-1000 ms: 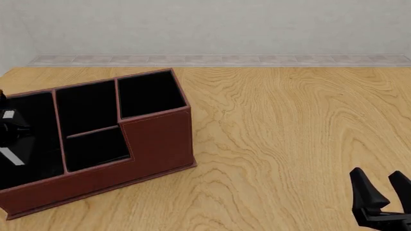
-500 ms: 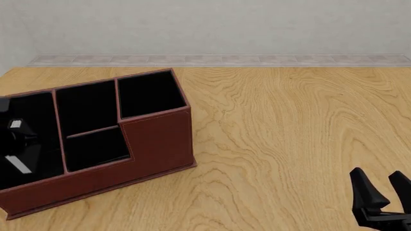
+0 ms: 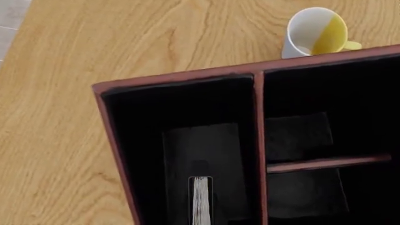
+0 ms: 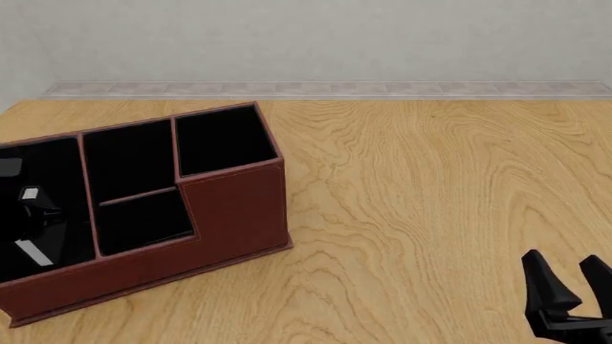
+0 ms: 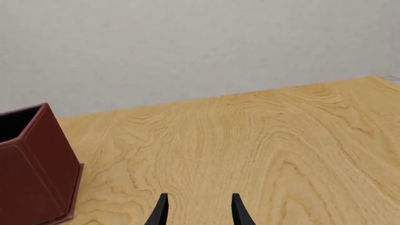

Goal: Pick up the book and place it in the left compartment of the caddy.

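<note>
Found book (image 3: 201,199) already inside left compartment (image 3: 144,140) of caddy (image 4: 234,208), seen edge-on as a narrow white page strip low in the section. Could not tell whether it rested on the floor or hung just above it. Judged pick-up done and placement nearly done; release and withdrawal of left arm judged as the remainder.

Could not separate left gripper from black lining in front view, and saw no fingers in its wrist view; could not tell jaw state. Saw right gripper (image 4: 574,287) parked low at near right of table (image 4: 431,179), well apart from caddy, jaws apart and holding nothing.

Noted caddy as red-brown, leather-like, straight-walled, with thin dividers, matte black interior and stepped front wall. Noted book as thin, black-covered, hard to read against lining except for pale pages. Noted table as light wood with bold wavy grain. Spotted mug (image 3: 315,33), white outside and yellow inside, just beyond caddy's far wall.
</note>
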Robot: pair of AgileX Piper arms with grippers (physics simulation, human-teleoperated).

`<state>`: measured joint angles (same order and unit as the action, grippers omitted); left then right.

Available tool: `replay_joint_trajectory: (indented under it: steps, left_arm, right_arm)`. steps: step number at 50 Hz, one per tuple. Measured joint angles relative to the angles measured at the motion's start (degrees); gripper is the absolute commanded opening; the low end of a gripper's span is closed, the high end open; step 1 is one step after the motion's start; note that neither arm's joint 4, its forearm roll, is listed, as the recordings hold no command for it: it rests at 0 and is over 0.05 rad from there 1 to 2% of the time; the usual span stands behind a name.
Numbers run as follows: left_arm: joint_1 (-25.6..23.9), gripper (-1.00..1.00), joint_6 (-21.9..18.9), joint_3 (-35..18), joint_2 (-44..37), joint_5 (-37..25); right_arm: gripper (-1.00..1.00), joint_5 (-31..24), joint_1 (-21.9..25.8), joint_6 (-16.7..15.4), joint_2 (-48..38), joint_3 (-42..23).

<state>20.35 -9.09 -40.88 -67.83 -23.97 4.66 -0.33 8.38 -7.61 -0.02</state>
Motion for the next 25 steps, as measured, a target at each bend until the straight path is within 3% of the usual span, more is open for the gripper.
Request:
replay_joint_trajectory:
  steps: [25]
  left_arm:
    - [-0.50,-1.00,0.68,1.84,-0.81,2.16]
  right_arm:
    - [1.00,-0.29,-0.15,0.03,0.42,0.00]
